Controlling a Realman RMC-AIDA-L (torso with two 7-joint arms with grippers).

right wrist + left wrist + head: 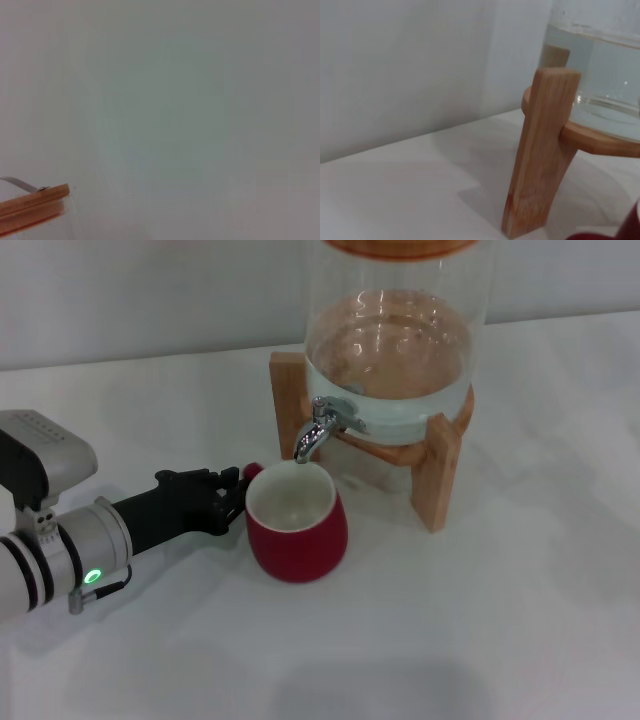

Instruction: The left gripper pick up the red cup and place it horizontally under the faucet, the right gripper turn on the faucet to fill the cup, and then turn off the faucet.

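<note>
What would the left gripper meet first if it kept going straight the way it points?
The red cup: the left gripper points right at its handle side, seemingly touching already. Beyond stands the dispenser's wooden stand.

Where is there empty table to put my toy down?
The white table is bare in front of the red cup and right of the wooden stand. It is crowded by the faucet, where the left tool reaches the cup's handle.
</note>
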